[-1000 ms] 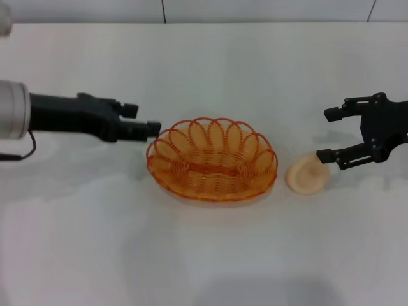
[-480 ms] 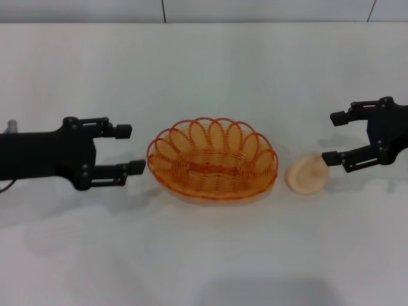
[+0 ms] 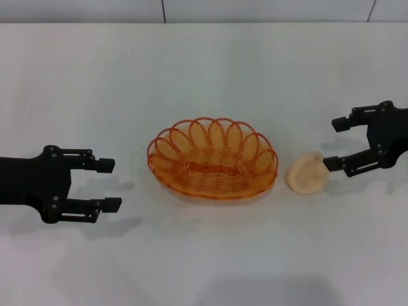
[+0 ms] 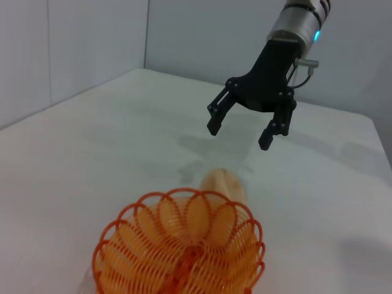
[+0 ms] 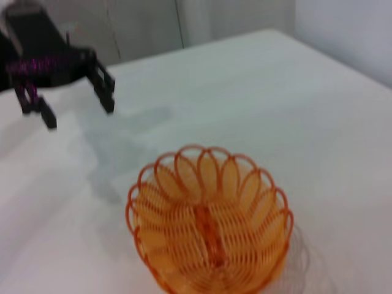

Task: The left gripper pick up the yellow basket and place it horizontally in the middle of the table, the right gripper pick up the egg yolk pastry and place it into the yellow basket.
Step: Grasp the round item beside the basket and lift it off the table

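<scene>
Head view, basket: you see the yellow basket [image 3: 213, 159] sitting flat at the centre of the white table [image 3: 210, 70], long side across the frame, nothing inside it.
Head view, pastry: the egg yolk pastry [image 3: 307, 174] lies just right of the basket rim, on the table.
Head view, left gripper: the left gripper [image 3: 107, 185] is at lower left, well clear of the basket, fingers spread wide and holding nothing; its arm is cut off by the frame's left edge.
Head view, right gripper: the right gripper [image 3: 334, 143] is at the right edge, fingers spread wide around nothing, the lower fingertip right by the pastry; you cannot tell whether it touches.
Left wrist view: the basket [image 4: 181, 249] is cropped at the bottom edge; it hides only the lower part of the pastry [image 4: 224, 183] behind it; the right gripper [image 4: 239, 132] hangs above with fingers apart.
Right wrist view: you see the basket [image 5: 209, 220] at lower centre and the left gripper [image 5: 76, 104], blurred, at upper left.
</scene>
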